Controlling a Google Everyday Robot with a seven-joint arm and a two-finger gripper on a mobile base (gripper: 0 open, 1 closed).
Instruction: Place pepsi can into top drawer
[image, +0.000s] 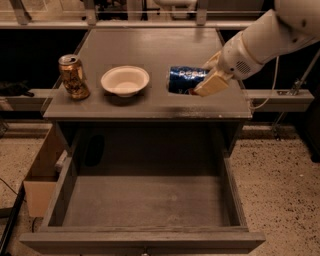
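Clasping pepsi can (185, 79), hand (204, 80) over tabletop (150, 47); drawer (145, 200) open.

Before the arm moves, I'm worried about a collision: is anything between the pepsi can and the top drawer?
Nothing visible does. The gripper is at the pepsi can on the right of the cabinet top; the top drawer stands open below, its bottom bare but for a dark oval thing at the back left. The bowl and gold can sit further left.
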